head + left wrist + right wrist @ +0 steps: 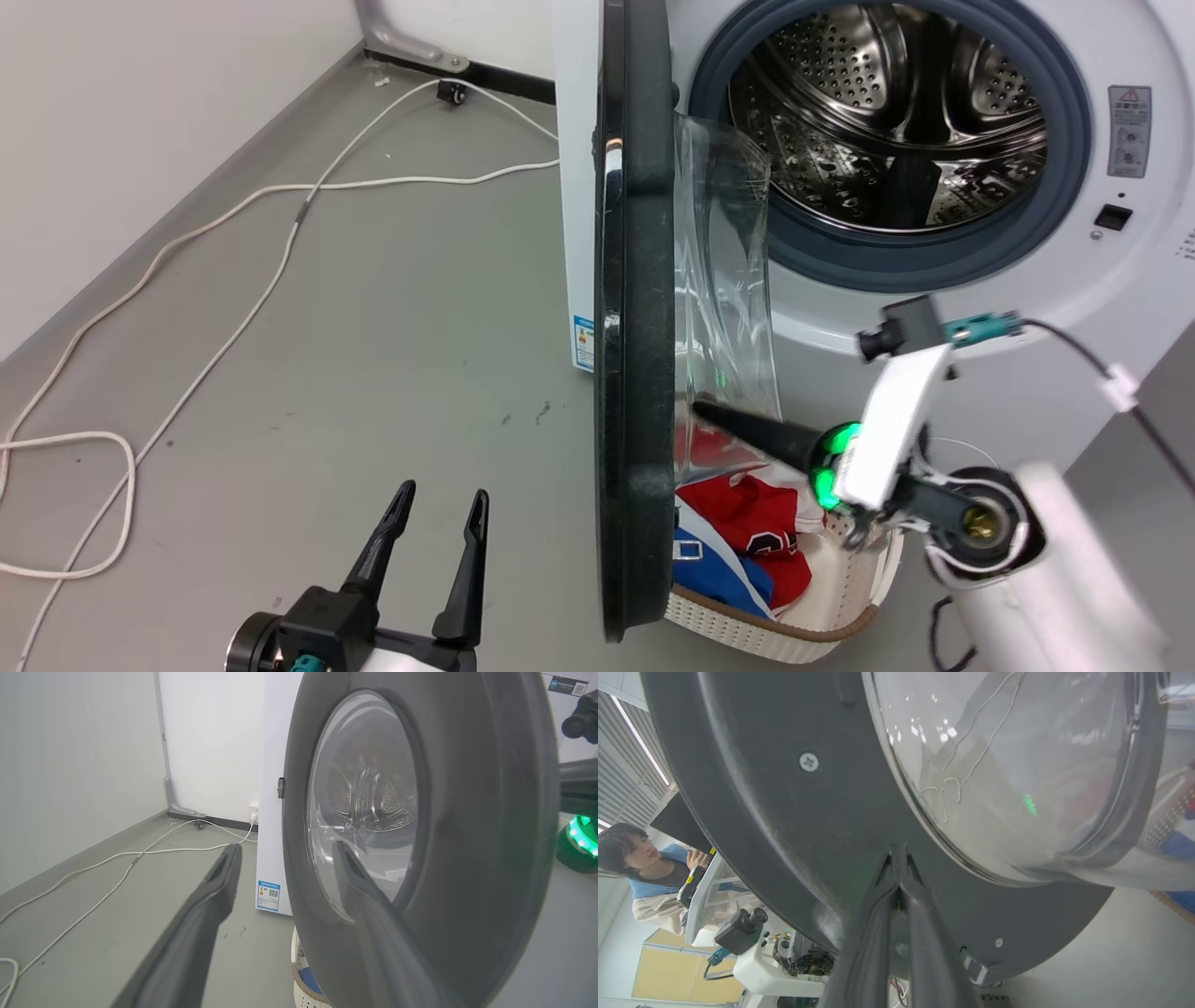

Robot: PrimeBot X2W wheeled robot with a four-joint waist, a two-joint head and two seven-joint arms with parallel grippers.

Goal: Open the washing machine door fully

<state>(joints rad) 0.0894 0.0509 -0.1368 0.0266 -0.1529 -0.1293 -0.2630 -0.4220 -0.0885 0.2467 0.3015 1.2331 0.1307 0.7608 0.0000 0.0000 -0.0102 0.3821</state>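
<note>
We see three risks. As the washing machine door (635,327) swings wider, it sweeps toward our left gripper (443,492) on its outer side and could strike those fingers. Under the door, the laundry basket (794,644) could snag our right forearm. Just off the door's inner face, our right gripper (897,851) is moving fast (no hold at all), so its tips may knock into the glass bowl (728,280). The left gripper is spread wide, empty and clear of the door. The right is pinched shut, tips just short of the door beside the bowl. The door stands roughly square to the washer, with the steel drum (887,112) behind.
</note>
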